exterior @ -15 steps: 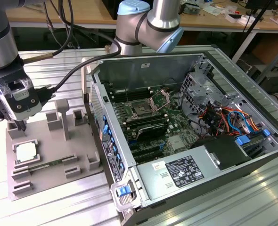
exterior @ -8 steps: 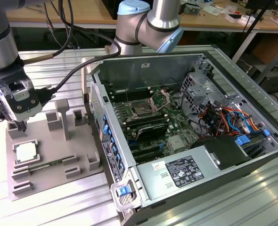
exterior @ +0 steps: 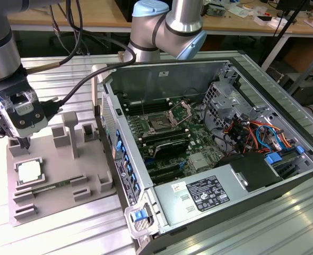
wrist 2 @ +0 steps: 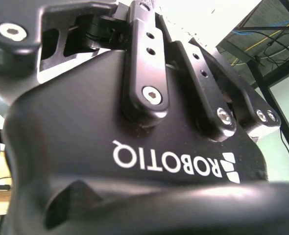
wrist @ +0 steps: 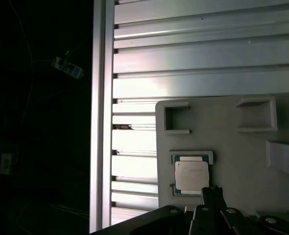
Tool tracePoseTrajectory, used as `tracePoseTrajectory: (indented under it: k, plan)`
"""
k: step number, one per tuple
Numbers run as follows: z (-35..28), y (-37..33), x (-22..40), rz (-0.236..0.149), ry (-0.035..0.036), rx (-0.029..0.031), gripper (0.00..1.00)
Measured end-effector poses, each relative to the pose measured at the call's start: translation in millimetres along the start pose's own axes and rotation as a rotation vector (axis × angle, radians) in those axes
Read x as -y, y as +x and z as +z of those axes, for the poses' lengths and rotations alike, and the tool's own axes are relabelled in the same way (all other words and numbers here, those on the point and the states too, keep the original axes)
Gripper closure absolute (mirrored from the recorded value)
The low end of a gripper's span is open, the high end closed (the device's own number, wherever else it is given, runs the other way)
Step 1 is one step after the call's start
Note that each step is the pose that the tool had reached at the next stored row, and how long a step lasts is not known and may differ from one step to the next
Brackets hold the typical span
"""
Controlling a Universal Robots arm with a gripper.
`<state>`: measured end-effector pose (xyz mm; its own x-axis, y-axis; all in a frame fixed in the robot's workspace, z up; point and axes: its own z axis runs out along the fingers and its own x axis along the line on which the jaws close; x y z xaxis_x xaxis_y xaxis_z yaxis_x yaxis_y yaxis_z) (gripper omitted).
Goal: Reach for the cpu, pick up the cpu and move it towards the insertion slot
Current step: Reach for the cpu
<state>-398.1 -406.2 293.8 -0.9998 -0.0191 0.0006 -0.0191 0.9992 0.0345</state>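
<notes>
We have the gripper hanging over the grey tray at the exterior view's left, and its tips taper to a single point. We judge it closed on nothing, with no gap showing between the tips.

The cpu lies flat just below the tips, apart from them, silver top up. It sits in a shallow square nest near the tray's left edge, and we judge the raised lips are there to keep it square for a clean grasp. In the first wrist view the cpu shows right beside the dark tip of the gripper, so the tool looks lined up close to its edge rather than centred over it.

Over to the exterior view's right stands the open case, lying on its side so the board faces up. The slot sits in the far middle of the board, its metal bracket swung up and the dark centre bare. We judge it is left open to take the chip. The slot and the cpu are well apart, with the case wall between them.

We judge the reach nearly done and the pick-up not yet begun.
</notes>
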Motion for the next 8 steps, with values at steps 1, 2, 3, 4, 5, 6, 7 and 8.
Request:
tracePoseTrajectory:
  k: [1,2,3,4,5,6,7,8]
  plan:
    - [0.3,0.0,0.0,0.0,0.0,0.0,0.89]
    - [0.5,0.0,0.0,0.0,0.0001,0.0,0.89]
    - [0.7,0.0,0.0,0.0,0.0,0.0,0.89]
    - [0.9,0.0,0.0,0.0,0.0,0.0,0.89]
    - [1.0,0.0,0.0,0.0,0.0,0.0,0.89]
    - [1.3,0.0,0.0,0.0,0.0,0.0,0.89]
    - [1.6,0.0,0.0,0.0,0.0,0.0,0.89]
    - [1.7,0.0,0.0,0.0,0.0,0.0,0.89]
